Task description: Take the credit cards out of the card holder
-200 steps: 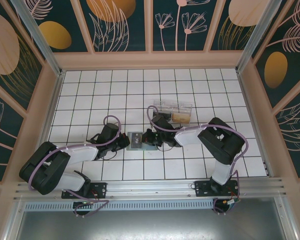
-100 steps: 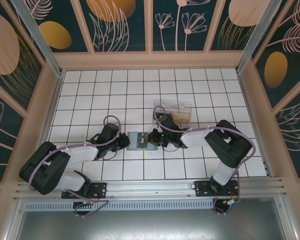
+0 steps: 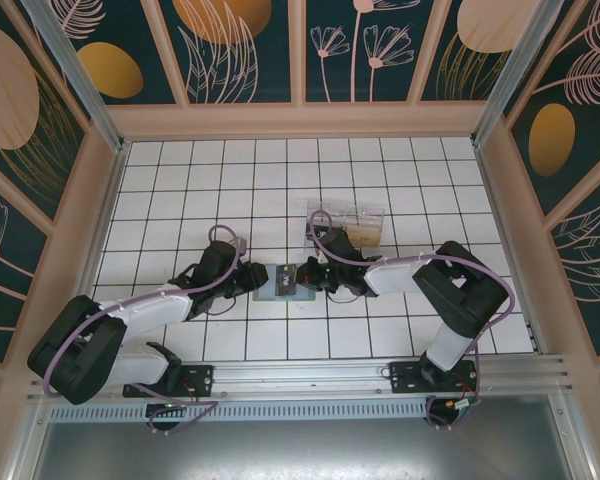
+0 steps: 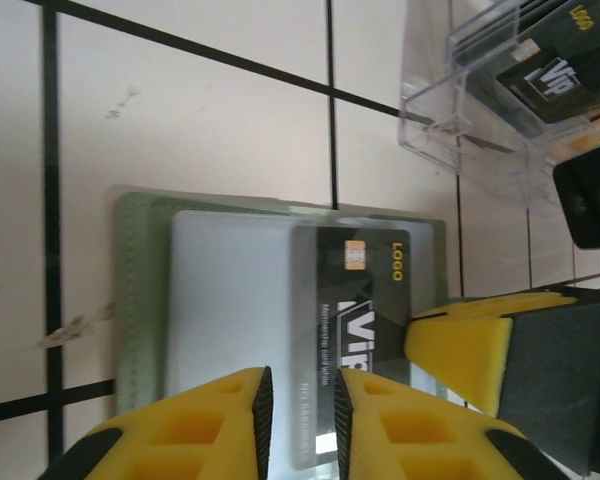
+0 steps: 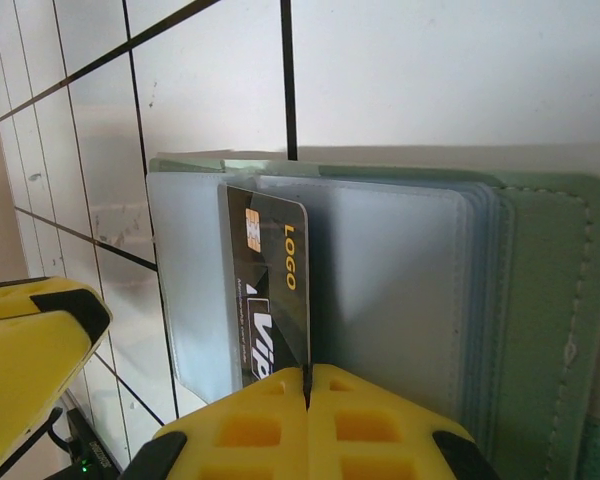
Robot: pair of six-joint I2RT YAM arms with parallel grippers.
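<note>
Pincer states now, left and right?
Left pincer: narrow gap over the wallet; grip cannot be told.
Right pincer: closed on the black card.

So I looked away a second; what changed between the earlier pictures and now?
The left tool pushed forward, closer to the card holder. The right arm's elbow swung out to the right. The right tool stayed at the holder's other edge, now shut on the black card; the clear box did not move.

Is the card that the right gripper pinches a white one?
No, the card pinched by the right gripper is black, with LOGO printed in gold.
</note>
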